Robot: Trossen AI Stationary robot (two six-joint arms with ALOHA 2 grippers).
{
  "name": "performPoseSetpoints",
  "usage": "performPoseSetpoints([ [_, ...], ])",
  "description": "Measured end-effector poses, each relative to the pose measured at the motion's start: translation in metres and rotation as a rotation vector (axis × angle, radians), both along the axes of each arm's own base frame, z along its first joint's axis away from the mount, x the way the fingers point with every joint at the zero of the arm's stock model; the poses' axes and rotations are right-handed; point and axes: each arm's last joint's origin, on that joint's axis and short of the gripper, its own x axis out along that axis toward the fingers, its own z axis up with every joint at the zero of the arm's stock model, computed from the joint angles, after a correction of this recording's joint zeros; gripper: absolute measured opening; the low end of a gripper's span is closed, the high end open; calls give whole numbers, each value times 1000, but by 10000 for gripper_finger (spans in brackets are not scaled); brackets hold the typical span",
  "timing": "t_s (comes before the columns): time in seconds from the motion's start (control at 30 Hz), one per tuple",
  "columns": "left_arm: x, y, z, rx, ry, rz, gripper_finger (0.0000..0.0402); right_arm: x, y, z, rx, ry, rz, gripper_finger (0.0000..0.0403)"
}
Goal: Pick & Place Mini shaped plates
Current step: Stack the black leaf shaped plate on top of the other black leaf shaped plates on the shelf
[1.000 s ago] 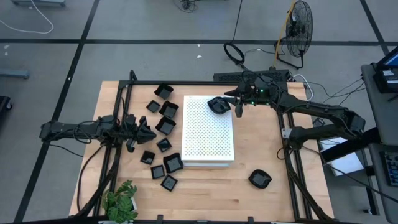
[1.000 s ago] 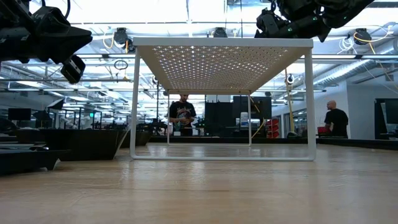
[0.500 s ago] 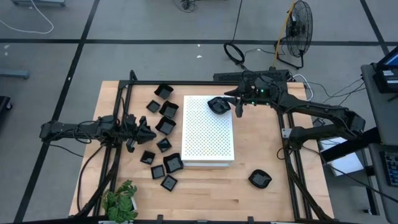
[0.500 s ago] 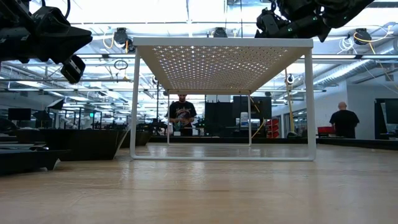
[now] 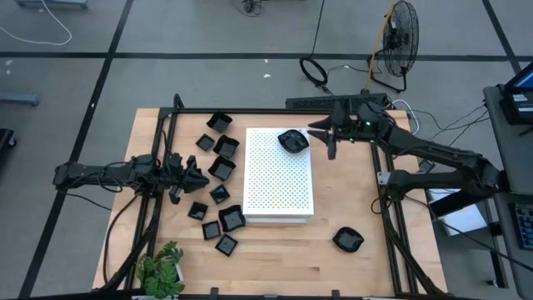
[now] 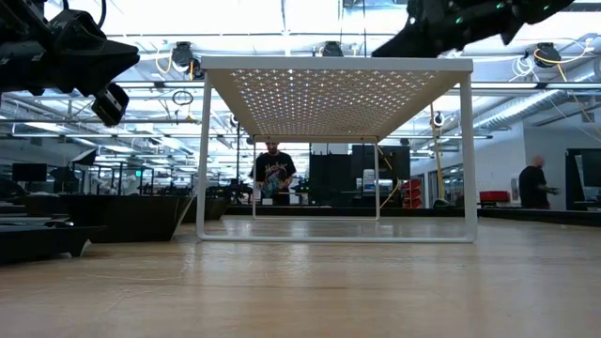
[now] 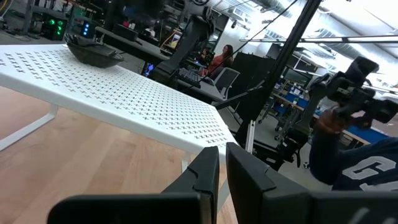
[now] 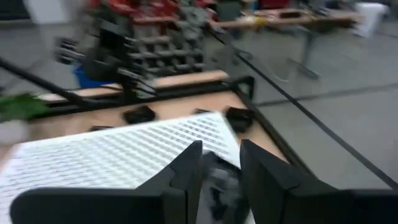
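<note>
**Two dark jointed arms**

Both arms are matte black, built of slim tubular links joined by bulkier rounded housings; black cables run along them; the right arm carries small green lights near its wrist; each ends in a hand, the left hand point(image 7: 222, 171) and right hand point(image 8: 219, 167), with two flat, dark, blunt-tipped fingers on a broad black crossbar.

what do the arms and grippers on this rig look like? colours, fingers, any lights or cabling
Both arms are dark, near-black, jointed links. The left gripper ends in two flat black fingers on a broad black block. The right gripper has the same two dark slab fingers. Green lights glow on the right arm's wrist. Black cables trail along the left arm. No markings readable.
</note>
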Motion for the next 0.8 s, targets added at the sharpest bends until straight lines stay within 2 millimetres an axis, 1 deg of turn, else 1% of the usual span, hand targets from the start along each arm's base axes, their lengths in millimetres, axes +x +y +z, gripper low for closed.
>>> performPoseSetpoints([
  [0.2,0,0,0,0,0,0,31,-11,30,17,-5,-85,239,94],
  [0.43,0,0,0,0,0,0,31,-12,71,23,-6,-118,514,97],
  [0.6,0,0,0,0,0,0,31,-11,111,23,-10,-122,725,123],
  [0.7,0,0,0,0,0,0,31,-14,134,21,64,-90,838,144],
  [0.8,0,0,0,0,0,0,31,-20,156,15,147,0,861,156],
])
